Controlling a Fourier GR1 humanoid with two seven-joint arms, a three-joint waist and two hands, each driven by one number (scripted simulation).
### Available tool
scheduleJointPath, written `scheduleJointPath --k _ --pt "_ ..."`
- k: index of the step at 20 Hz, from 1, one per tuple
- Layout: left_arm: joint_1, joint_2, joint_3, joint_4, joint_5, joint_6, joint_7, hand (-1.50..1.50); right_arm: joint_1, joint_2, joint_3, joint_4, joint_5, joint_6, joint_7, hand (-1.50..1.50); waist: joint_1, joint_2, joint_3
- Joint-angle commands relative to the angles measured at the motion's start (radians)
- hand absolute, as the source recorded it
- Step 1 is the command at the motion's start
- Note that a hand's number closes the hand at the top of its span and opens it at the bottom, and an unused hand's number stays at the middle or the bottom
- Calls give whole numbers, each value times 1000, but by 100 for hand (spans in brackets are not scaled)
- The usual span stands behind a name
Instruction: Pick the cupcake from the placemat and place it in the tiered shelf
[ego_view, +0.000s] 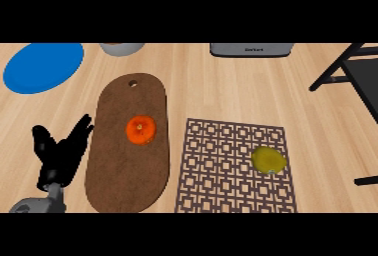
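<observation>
One yellowish cupcake (269, 159) is seen on one patterned placemat (221, 175). One orange fruit (140, 129) lies on one brown board (125, 150). The left hand (60, 155) is held open and empty on the bench (221, 85).

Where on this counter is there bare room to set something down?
Bare wood lies between the brown board and the shelf frame, above the placemat. The placemat's left half is free; the cupcake sits right. Crowded left: open left hand beside the board, which carries an orange fruit.
</observation>
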Motion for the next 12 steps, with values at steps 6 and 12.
scheduleJointPath --k 6,12 --pt "5 -51 -12 45 -27 11 17 0 33 -25 56 15 -37 54 24 150 -5 6 -7" --pt "27 -36 17 71 -15 -27 -29 0 40 -11 1 -91 -66 -155 96 -150 1 9 -7"
